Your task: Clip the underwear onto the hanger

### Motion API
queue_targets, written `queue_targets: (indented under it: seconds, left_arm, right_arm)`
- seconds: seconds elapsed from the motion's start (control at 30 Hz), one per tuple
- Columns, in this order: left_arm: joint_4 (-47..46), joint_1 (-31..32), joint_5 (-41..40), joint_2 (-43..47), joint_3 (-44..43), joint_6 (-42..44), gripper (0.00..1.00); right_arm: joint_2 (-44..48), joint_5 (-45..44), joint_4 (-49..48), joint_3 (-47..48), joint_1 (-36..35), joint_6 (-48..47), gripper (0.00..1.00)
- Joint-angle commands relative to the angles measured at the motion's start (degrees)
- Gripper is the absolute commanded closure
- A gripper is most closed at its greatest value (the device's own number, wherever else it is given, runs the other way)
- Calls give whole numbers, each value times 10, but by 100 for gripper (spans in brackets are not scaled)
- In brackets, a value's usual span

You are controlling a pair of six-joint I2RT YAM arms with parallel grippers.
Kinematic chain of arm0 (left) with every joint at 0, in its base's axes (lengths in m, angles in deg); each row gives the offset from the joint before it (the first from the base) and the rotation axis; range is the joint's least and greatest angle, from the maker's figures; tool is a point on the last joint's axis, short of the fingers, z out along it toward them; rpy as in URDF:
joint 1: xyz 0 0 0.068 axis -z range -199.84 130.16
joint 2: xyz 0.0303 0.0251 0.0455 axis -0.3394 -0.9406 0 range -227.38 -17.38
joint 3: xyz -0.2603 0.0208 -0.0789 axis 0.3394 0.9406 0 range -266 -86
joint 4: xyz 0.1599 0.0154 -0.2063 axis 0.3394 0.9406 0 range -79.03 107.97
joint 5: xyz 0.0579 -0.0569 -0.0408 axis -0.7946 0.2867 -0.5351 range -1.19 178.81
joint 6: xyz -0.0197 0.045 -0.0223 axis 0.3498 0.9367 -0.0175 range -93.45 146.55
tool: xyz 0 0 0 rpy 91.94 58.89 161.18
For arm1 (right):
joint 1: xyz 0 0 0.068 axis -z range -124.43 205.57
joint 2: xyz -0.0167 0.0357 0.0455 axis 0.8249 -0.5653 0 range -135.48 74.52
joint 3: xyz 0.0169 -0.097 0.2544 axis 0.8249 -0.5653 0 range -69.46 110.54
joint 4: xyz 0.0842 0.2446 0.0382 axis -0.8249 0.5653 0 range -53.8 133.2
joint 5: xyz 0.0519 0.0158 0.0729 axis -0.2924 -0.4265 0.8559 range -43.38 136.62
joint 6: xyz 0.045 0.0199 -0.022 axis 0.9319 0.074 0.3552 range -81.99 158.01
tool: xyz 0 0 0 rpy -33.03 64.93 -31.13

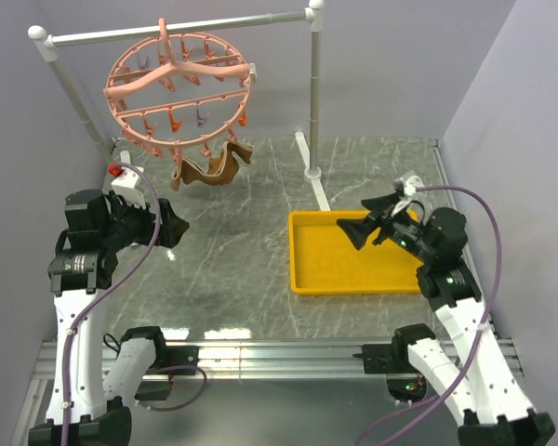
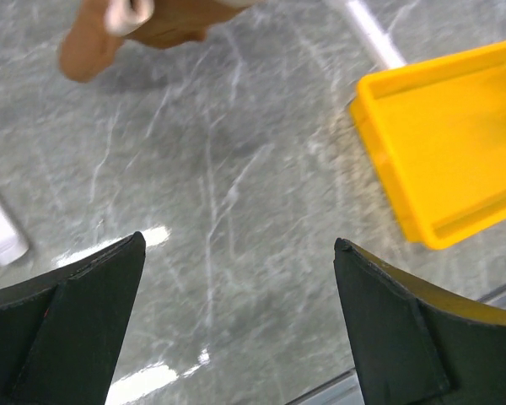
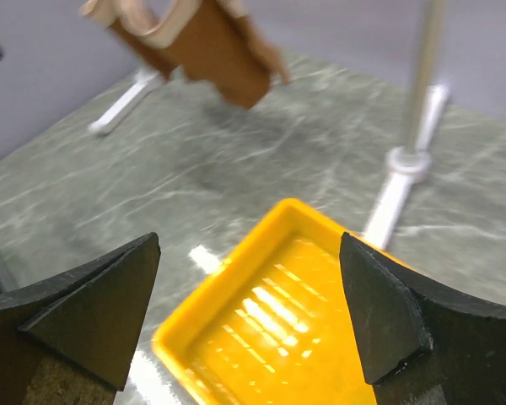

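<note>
The brown underwear hangs from clips on the salmon-pink round hanger, which hooks on the white rail. The cloth also shows at the top of the left wrist view and of the right wrist view. My left gripper is open and empty, well above the table, below and left of the underwear. My right gripper is open and empty over the yellow tray. The hanger is out of view in both wrist views.
The white and grey rail stands on two posts; its right post and foot are just behind the tray. A white block with a red part sits on my left arm's wrist. Grey walls close in on both sides.
</note>
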Motion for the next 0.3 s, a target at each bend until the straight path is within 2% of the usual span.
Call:
queue_targets:
  seconds: [0.0, 0.1, 0.27]
  left_arm:
    - [-17, -3, -42, 20, 25, 29, 1]
    - [-28, -3, -57, 26, 54, 38, 1]
    - [-45, -3, -56, 53, 74, 27, 0]
  right_arm:
    - [51, -6, 6, -14, 55, 1, 6]
    - [93, -6, 20, -43, 93, -6, 6]
    - [152, -9, 30, -74, 113, -4, 5]
